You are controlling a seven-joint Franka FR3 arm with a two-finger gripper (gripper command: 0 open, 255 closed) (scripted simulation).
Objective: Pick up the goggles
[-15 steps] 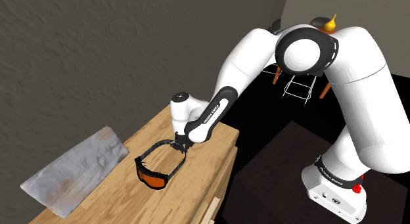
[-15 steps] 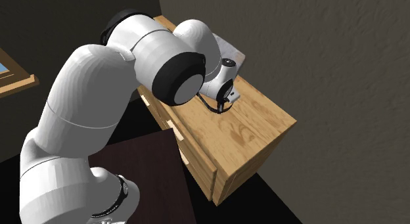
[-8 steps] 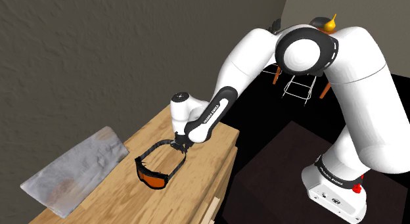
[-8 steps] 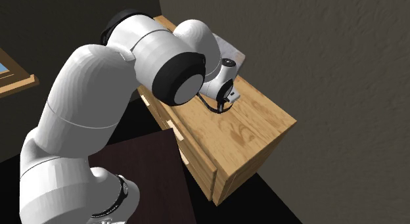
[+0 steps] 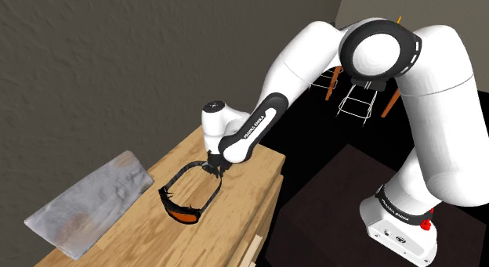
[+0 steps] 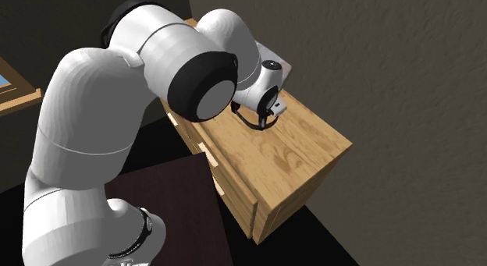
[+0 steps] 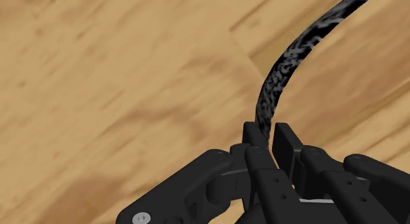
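Note:
The goggles [image 5: 185,214] have a black frame, an orange lens and a dark mottled strap [image 5: 190,171]. They lie near the middle of the wooden dresser top's width in the shoulder view. My gripper [image 5: 213,168] is shut on the far end of the strap loop, which is drawn up while the lens end stays low at the wood. In the wrist view the strap [image 7: 289,65] runs out from between the closed fingers of the gripper [image 7: 268,134], over wood grain. In the second exterior view the gripper [image 6: 262,122] hangs over the dresser [image 6: 293,159], partly hidden by the arm.
A grey cloth [image 5: 90,199] lies on the dresser top toward the shoulder view's left, against the wall. The dresser's right edge drops to a dark floor. A wire-legged stool [image 5: 356,101] stands behind the arm, and the dark stand box [image 5: 329,199] sits at lower right.
The arm's elbow and hand have risen a little with the strap in the fingers. The strap end of the goggles lifted and the loop tilted, while the lens end barely shifted.

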